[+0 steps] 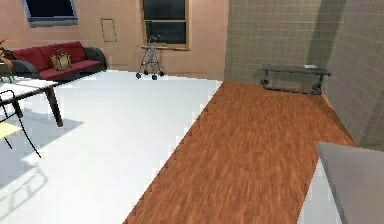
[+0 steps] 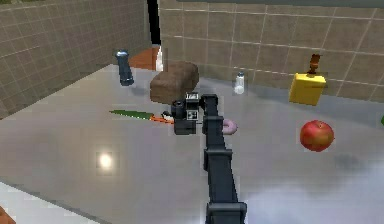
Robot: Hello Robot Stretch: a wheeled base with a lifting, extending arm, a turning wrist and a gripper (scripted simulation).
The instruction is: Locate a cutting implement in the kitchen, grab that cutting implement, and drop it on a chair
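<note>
A thin knife-like thing (image 2: 138,115) with a green blade and an orange handle lies on the grey countertop (image 2: 90,130). The dark arm rises from the bottom edge, and my gripper (image 2: 169,119) sits at the handle end of this thing. I cannot tell whether it holds anything. A brown bread loaf (image 2: 174,82) lies just behind the gripper. At the forward view's left edge stands a thin black-framed chair (image 1: 12,125) with a pale seat, beside a dark table (image 1: 35,92).
On the counter stand a grey shaker (image 2: 123,68), a white bottle (image 2: 160,58), a small salt shaker (image 2: 239,82), a yellow bottle (image 2: 308,86), a red apple (image 2: 317,134) and a small pink thing (image 2: 231,126). Ahead are a red sofa (image 1: 55,60), a walker frame (image 1: 151,60), a low bench (image 1: 295,76) and a counter corner (image 1: 350,175).
</note>
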